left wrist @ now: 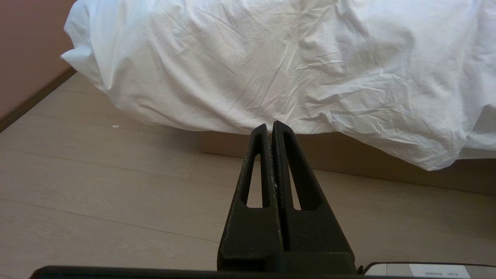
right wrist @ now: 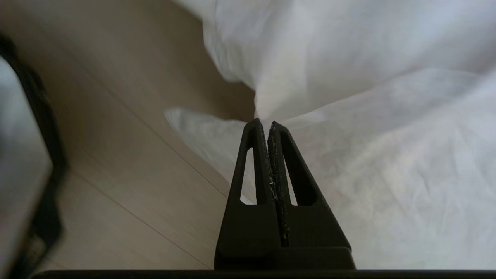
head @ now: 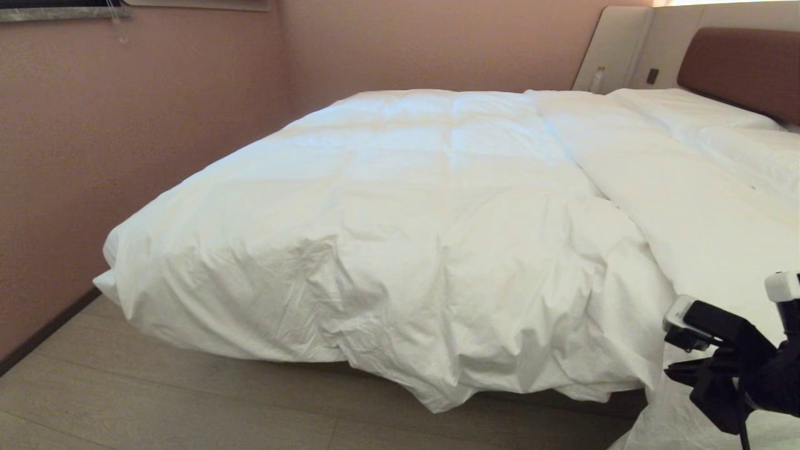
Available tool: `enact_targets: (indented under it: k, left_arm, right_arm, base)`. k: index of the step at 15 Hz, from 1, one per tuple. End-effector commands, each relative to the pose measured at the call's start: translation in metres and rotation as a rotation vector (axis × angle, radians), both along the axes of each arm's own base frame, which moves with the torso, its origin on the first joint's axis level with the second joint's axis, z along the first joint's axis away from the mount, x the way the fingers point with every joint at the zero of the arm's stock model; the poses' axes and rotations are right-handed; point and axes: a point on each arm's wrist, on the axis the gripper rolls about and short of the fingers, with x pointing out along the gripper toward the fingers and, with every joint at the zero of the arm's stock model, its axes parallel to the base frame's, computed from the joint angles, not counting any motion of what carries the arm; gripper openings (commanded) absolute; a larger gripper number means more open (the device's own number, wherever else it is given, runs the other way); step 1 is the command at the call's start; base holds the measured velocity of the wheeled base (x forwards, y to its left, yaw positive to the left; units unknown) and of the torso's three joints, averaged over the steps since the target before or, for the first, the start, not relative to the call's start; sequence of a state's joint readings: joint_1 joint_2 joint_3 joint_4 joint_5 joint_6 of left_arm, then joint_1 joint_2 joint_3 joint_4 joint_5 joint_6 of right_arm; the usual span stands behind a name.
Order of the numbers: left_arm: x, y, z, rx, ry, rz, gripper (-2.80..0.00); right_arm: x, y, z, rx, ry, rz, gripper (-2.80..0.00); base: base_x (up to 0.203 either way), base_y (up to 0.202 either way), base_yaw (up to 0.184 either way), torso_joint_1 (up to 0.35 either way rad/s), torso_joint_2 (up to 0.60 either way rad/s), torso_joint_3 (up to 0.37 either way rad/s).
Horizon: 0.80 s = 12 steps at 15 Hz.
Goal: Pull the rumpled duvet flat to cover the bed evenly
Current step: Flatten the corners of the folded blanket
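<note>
Far left stands a pink wall (head: 94, 144) with a dark skirting board (head: 44, 334) at its foot, meeting a pale wood-plank floor (head: 156, 400) that runs along the near side. The left gripper (left wrist: 270, 124) shows only in its own wrist view: its two black fingers (left wrist: 257, 155) are pressed flat together, holding nothing, hanging above the floor short of the duvet's near edge and clear of it.

The duvet (head: 387, 212) lies bunched on the left part of the bed (left wrist: 348, 155), puffy and faintly quilted in squares. Its long axis runs from near to far, along the wall side. Its near edge spills over the bed's near side in crumpled folds, with a low lobe (head: 437, 394) close to the floor. Its right edge ends in a ridge, and right of that lies flatter white bedding (head: 675, 206), probably the sheet, though the white on white makes the border hard to read. Pillows (head: 706, 115) lie at the far right before the brown headboard (head: 744, 65), with a beige panel (head: 615, 47) to its left.

At the near right corner is the right gripper (right wrist: 265, 124), its fingers (right wrist: 286, 162) closed tight on nothing, the tips close before a fold of white cloth; its wrist view is blurred, so contact cannot be judged
</note>
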<state>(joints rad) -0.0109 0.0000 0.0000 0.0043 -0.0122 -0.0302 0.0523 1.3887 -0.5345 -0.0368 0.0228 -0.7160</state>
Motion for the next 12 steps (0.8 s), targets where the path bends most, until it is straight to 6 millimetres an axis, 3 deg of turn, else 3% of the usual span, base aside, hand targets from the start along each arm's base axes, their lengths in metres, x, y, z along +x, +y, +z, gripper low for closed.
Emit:
enact_targets:
  k: [1, 4, 8, 9, 12]
  left_arm:
    - [0.000, 0.000, 0.000, 0.000, 0.000, 0.000, -2.80]
    - [0.000, 0.000, 0.000, 0.000, 0.000, 0.000, -2.80]
    - [0.000, 0.000, 0.000, 0.000, 0.000, 0.000, -2.80]
    - [0.000, 0.000, 0.000, 0.000, 0.000, 0.000, -2.80]
    - [0.000, 0.000, 0.000, 0.000, 0.000, 0.000, -2.80]
  right_arm:
    - [0.008, 0.000, -0.013, -0.277, 0.052, 0.243, -2.80]
    - [0.007, 0.006, -0.021, -0.425, 0.093, 0.330, -2.80]
    - [0.030, 0.017, -0.039, -0.465, 0.067, 0.352, -2.80]
    - [0.037, 0.019, -0.048, -0.471, 0.062, 0.353, 0.00]
    - [0.055, 0.026, -0.072, -0.501, 0.022, 0.339, 0.00]
  base:
    - [0.000, 0.000, 0.000, 0.000, 0.00, 0.000]
    - [0.000, 0.000, 0.000, 0.000, 0.00, 0.000]
    - [0.000, 0.000, 0.000, 0.000, 0.00, 0.000]
    - [0.000, 0.000, 0.000, 0.000, 0.00, 0.000]
    - [0.000, 0.000, 0.000, 0.000, 0.00, 0.000]
